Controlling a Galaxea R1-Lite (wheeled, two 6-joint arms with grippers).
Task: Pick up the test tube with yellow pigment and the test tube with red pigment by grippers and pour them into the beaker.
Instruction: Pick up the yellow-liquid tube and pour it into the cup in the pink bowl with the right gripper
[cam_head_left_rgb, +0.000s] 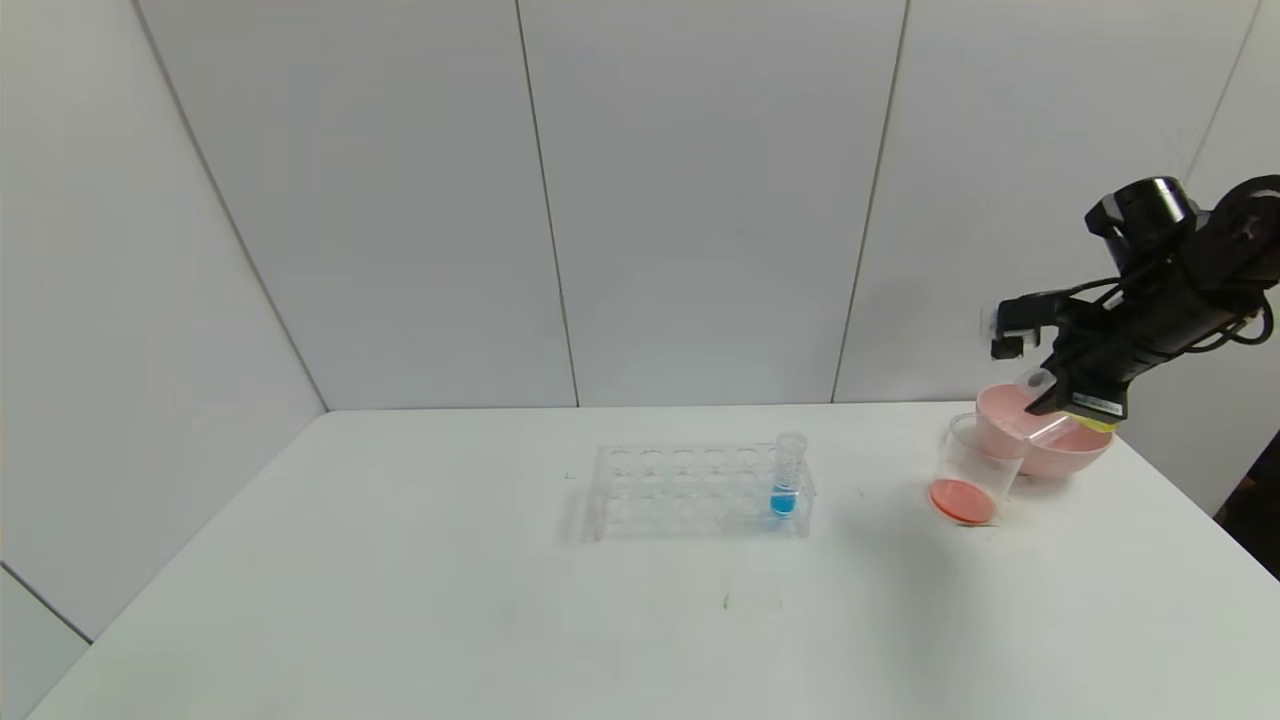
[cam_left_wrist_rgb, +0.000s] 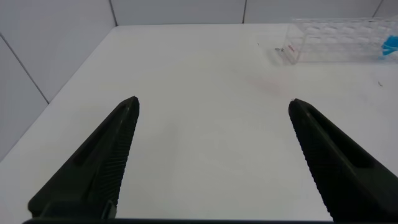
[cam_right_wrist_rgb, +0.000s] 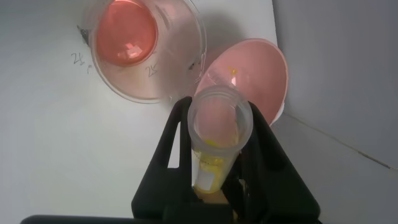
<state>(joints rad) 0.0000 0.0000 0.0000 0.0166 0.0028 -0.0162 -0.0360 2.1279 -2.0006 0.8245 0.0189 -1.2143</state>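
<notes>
While the right gripper hangs above the far right part of the white table, its two black fingers are clamped on the test tube with yellow pigment. That tube is tilted, with its open mouth raised above its yellow bottom end. Yellow traces show inside the tube in the right wrist view; whether liquid is leaving it at this instant cannot be determined.

The beaker stands on the table just in front of the pink bowl, apparently touching it. A layer of red-orange liquid covers the beaker's base. The bowl lies beneath the gripper, at the far right edge of the table.

The clear tube rack stands near the centre of the table, well to the left of the beaker. One tube with blue liquid stands upright in a hole at the rack's right end.

The left gripper is visible only in the left wrist view. Its fingers are spread wide with nothing between them, held over the left part of the table, with the rack farther off.
</notes>
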